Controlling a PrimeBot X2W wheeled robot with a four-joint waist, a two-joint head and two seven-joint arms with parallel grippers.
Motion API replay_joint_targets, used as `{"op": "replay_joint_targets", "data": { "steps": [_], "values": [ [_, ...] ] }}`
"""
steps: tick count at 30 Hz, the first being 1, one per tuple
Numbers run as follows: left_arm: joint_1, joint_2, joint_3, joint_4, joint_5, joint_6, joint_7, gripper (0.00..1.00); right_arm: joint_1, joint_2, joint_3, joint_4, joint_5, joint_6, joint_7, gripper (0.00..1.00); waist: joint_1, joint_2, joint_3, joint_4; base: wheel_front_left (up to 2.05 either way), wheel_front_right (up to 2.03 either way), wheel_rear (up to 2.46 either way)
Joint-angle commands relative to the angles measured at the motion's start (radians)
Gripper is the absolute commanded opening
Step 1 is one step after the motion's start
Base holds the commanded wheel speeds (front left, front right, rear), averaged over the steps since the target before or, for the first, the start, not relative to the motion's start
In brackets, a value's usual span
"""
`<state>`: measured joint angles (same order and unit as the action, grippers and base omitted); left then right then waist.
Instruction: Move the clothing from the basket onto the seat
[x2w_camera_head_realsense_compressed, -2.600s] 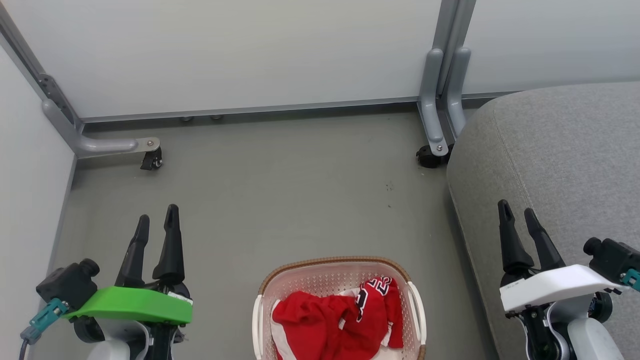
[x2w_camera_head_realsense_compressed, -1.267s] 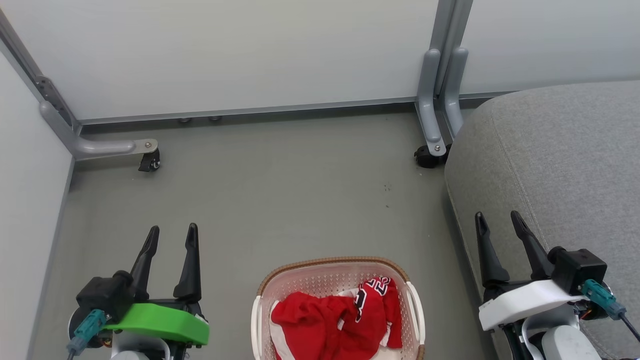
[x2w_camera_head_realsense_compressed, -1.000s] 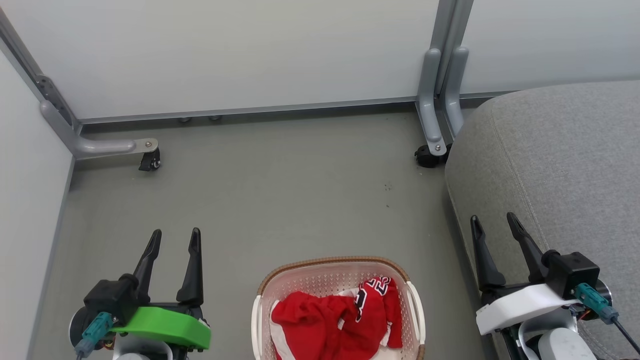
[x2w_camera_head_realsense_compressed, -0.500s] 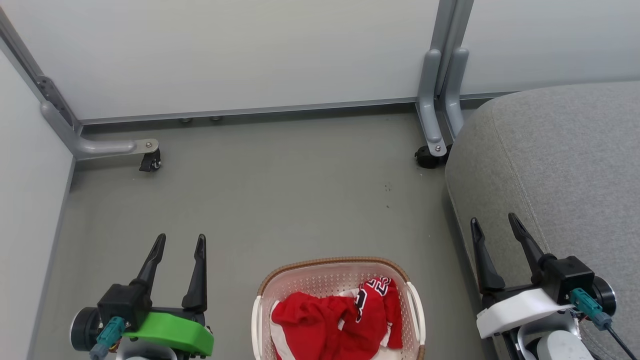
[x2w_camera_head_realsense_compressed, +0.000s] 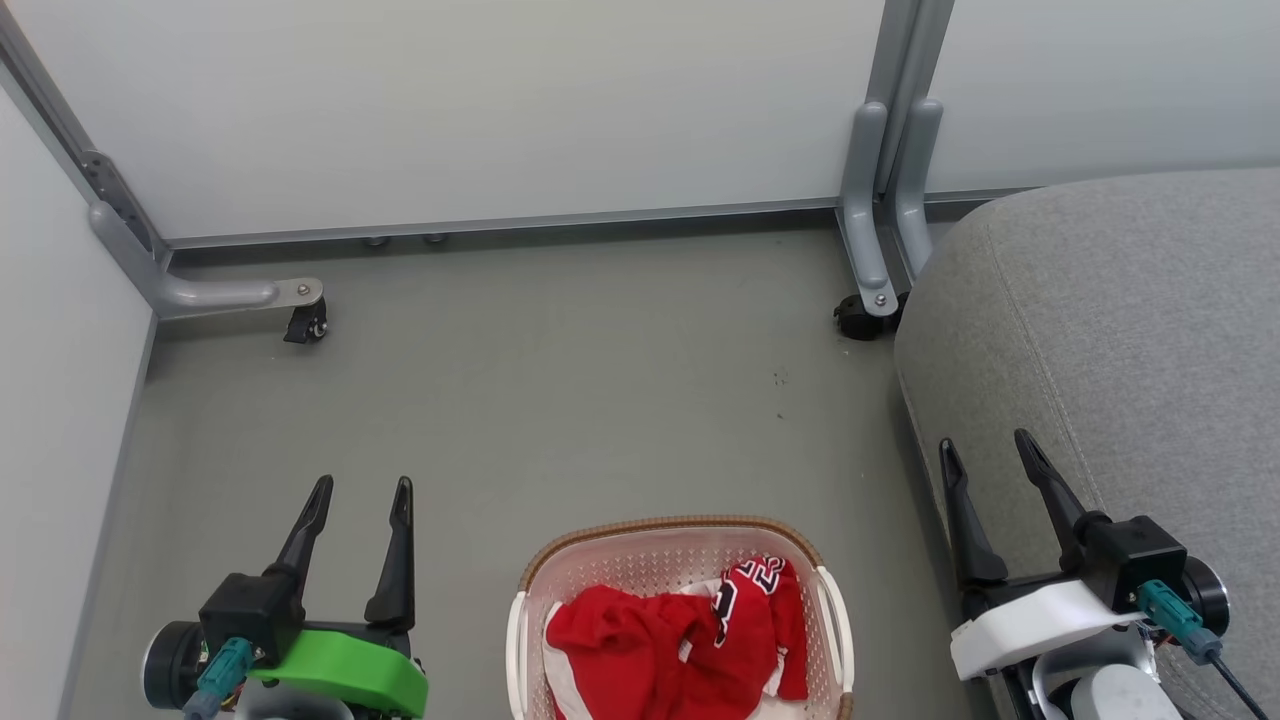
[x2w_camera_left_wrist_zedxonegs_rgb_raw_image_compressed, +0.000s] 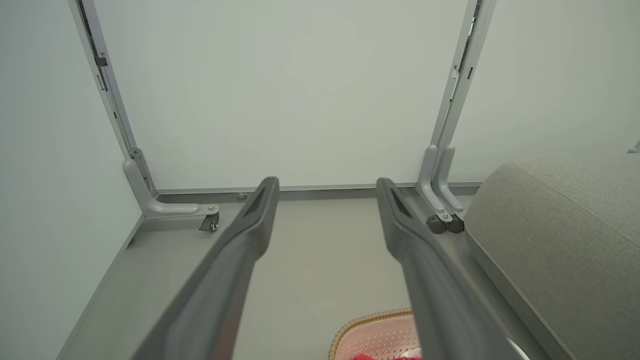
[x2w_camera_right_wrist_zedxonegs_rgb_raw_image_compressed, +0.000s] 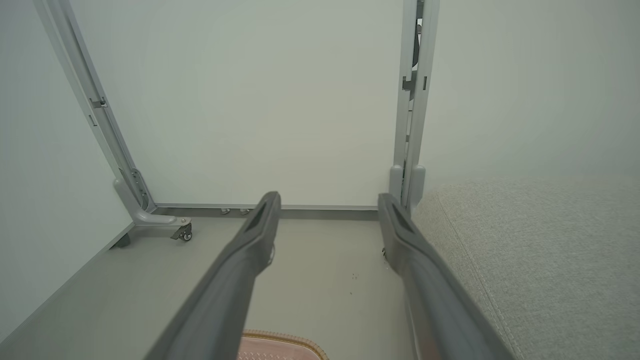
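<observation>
1. Nothing is being carried yet. The red clothing (x2w_camera_head_realsense_compressed: 670, 640) is lying bunched inside the laundry basket (x2w_camera_head_realsense_compressed: 680, 523), and the jersey with black-and-white lettering (x2w_camera_head_realsense_compressed: 745, 590) is resting toward the basket's right side.
2. The basket is standing on the grey floor (x2w_camera_head_realsense_compressed: 560, 400) at the bottom middle of the head view, between the two arms and near the left of the grey seat cushion (x2w_camera_head_realsense_compressed: 1130, 330). The part of the cushion in view is bearing no garment.
3. The left gripper (x2w_camera_head_realsense_compressed: 364, 483), with its green shell, is holding its two fingers spread wide with nothing between them. It is hovering over bare floor left of the basket and pointing toward the partition wall (x2w_camera_head_realsense_compressed: 500, 100).
4. The right gripper (x2w_camera_head_realsense_compressed: 983, 441), with its white shell, is gaping just as wide and is also empty. It is hanging at the seat's rounded left edge, to the right of the basket.
5. By my judgement the whole task is still waiting: reaching into the basket, pinching the fabric, lifting it out and laying it on the seat. The heap looks like more than one garment, so it is probably calling for several trips.
6. Against the earliest head picture, the left gripper has been drawing back toward the bottom edge and sliding right, closer to the basket. The right gripper has been sliding left, off the cushion top toward its edge.
7. Both wrists have been rolling, so their black camera blocks are now sitting nearer the fingers. The jaws are standing as wide as before.
8. The clothing and basket are lying unchanged. The slight shift of the whole picture is the camera's own.
</observation>
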<state>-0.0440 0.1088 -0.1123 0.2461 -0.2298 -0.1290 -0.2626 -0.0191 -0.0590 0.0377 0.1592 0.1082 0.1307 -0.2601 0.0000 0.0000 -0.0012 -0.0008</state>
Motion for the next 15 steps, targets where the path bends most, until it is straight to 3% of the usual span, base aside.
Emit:
{"op": "replay_joint_targets", "data": {
  "steps": [1,10,15],
  "values": [
    [0.009,0.002,0.001,0.002,-0.001,-0.003,-0.003,1.0,0.014,0.0,-0.002,0.002,0.001,0.0,-0.003,1.0,0.0,0.0,0.0,0.001,0.0,0.0,0.0],
    [-0.009,0.004,-0.002,0.011,0.007,-0.003,-0.003,1.0,0.0,0.0,0.004,-0.001,0.011,0.0,-0.004,1.0,0.0,0.0,0.009,-0.006,0.0,0.0,0.0],
    [-0.083,0.006,-0.075,0.046,0.014,-0.003,-0.003,1.0,-0.029,-0.001,0.008,-0.014,0.016,0.0,0.0,1.0,0.0,0.0,0.057,-0.018,0.0,0.0,0.0]
  ]
}}
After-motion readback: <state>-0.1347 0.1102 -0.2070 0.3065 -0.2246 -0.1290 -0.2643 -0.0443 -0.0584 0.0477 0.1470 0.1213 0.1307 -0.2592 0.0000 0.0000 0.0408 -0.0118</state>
